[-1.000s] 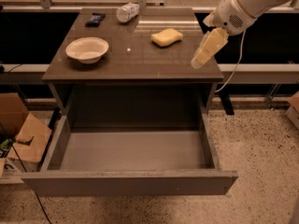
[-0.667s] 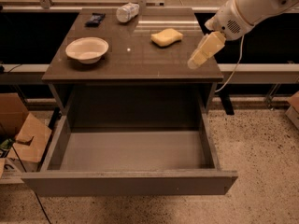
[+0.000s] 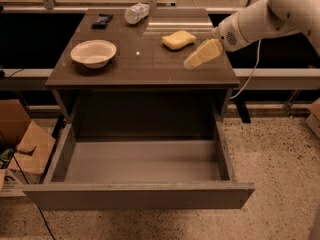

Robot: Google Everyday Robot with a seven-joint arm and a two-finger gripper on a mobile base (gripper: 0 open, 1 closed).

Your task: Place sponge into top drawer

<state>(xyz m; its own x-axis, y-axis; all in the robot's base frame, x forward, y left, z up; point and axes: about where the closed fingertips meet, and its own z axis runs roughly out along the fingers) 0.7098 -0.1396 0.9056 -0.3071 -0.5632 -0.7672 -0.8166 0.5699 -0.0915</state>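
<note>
The yellow sponge point(image 3: 178, 39) lies on the table top point(image 3: 150, 66), right of centre toward the back. My gripper point(image 3: 191, 62), with pale yellow fingers on a white arm coming in from the upper right, hovers low over the table just right of and in front of the sponge, not touching it. The top drawer point(image 3: 142, 161) is pulled wide open below the table front, and its grey floor holds nothing.
A white bowl point(image 3: 93, 53) sits on the table's left side. A clear plastic bottle point(image 3: 136, 12) and a dark packet point(image 3: 102, 20) lie at the back. Cardboard boxes point(image 3: 25, 146) stand on the floor at left. A cable point(image 3: 247, 81) hangs at right.
My gripper has moved left and slightly toward the sponge over the table. The sponge, bowl and drawer have not moved.
</note>
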